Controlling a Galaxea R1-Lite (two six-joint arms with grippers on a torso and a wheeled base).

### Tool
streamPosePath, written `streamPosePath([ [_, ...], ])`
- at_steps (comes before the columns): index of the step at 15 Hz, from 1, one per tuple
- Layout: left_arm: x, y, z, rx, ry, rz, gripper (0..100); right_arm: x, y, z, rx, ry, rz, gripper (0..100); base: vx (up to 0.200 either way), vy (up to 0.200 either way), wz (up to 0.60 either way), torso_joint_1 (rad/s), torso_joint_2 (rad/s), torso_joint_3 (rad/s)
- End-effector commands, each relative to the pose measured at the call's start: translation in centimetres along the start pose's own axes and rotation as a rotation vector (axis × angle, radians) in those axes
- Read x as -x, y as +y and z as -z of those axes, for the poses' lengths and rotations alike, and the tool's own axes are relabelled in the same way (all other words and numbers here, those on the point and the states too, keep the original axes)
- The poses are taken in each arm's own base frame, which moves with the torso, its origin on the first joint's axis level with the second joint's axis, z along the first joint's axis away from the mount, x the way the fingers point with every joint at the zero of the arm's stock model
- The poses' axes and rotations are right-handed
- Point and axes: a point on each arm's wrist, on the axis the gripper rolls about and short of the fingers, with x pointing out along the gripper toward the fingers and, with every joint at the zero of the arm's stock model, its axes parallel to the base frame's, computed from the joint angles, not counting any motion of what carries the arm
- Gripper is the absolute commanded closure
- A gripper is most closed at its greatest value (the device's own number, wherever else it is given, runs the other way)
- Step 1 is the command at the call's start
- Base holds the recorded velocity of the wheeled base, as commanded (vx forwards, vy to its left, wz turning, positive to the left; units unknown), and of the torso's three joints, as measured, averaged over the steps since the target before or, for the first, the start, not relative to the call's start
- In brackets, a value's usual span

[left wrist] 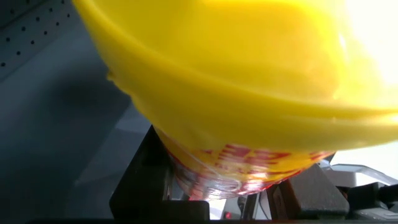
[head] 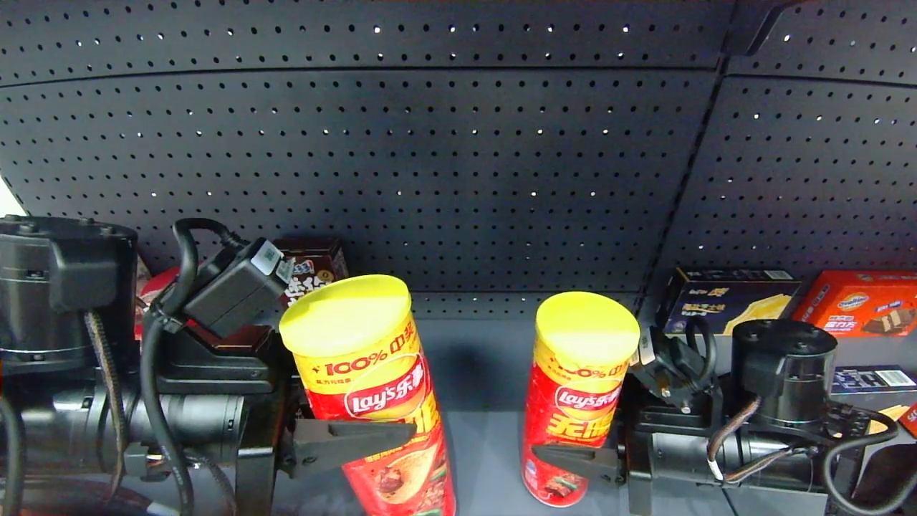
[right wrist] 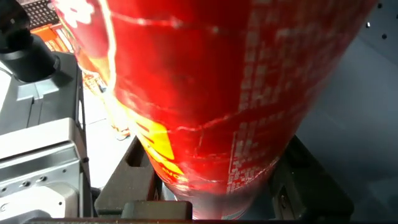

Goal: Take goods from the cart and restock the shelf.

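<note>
Left can: a red chip can (head: 372, 401) with a yellow lid, in the left half of the head view. It leans, with its lid tipped toward the robot's left. Its base runs off the lower edge of that view, so I cannot tell whether it rests on the shelf (head: 483, 408).
Left gripper: the left gripper (head: 390, 430) clamps the left can around its middle. One dark finger (head: 351, 436) lies across the front of the can. In the left wrist view the yellow lid looms close, with the red body wedged between dark fingers (left wrist: 140, 183) on either side.
Right can: a matching can (head: 577, 401), near upright, well apart from the left can with bare shelf between them. Its base is low by the shelf floor, but I cannot tell whether it touches.
Right gripper: the right gripper (head: 566, 455) pinches the right can on its lower half. One finger (head: 573, 459) reaches across the front. In the right wrist view the red body sits between two dark fingers (right wrist: 127, 180).
Shelf back: a black pegboard panel (head: 458, 165) rises behind both cans.
Other goods: a brown box (head: 319, 266) stands behind the left can. A dark blue box (head: 723, 297) and an orange box (head: 860, 301) lie side by side at the back on the robot's right.
</note>
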Motion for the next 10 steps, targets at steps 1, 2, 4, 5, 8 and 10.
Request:
streamPosePath([
  [1,-0.41,0.35,0.02,0.008,0.009,0.002,100,-0.66,-0.33,0.51,-0.011,0.015,-0.005,100,0.0,0.0,0.0,0.0,0.0,0.0],
  [2,-0.49,0.43,0.0,0.009,0.01,0.002,100,-0.9,-0.44,0.55,-0.011,0.017,-0.007,100,0.0,0.0,0.0,0.0,0.0,0.0],
  [4,-0.52,0.46,-0.03,0.009,0.01,0.002,100,-1.01,-0.48,0.51,-0.008,0.015,-0.008,100,0.0,0.0,0.0,0.0,0.0,0.0],
  [5,-0.58,0.45,-0.01,0.009,0.011,0.005,100,-1.09,-0.32,0.59,-0.009,0.018,-0.015,0,0.0,0.0,0.0,0.0,0.0,0.0],
  [8,-0.61,0.48,0.01,0.01,0.012,0.005,100,-0.87,-0.23,0.51,-0.007,0.015,-0.011,0,0.0,0.0,0.0,0.0,0.0,0.0],
  [10,-0.63,0.46,0.01,0.01,0.013,0.005,100,-0.56,-0.1,0.63,-0.009,0.019,-0.008,0,0.0,0.0,0.0,0.0,0.0,0.0],
])
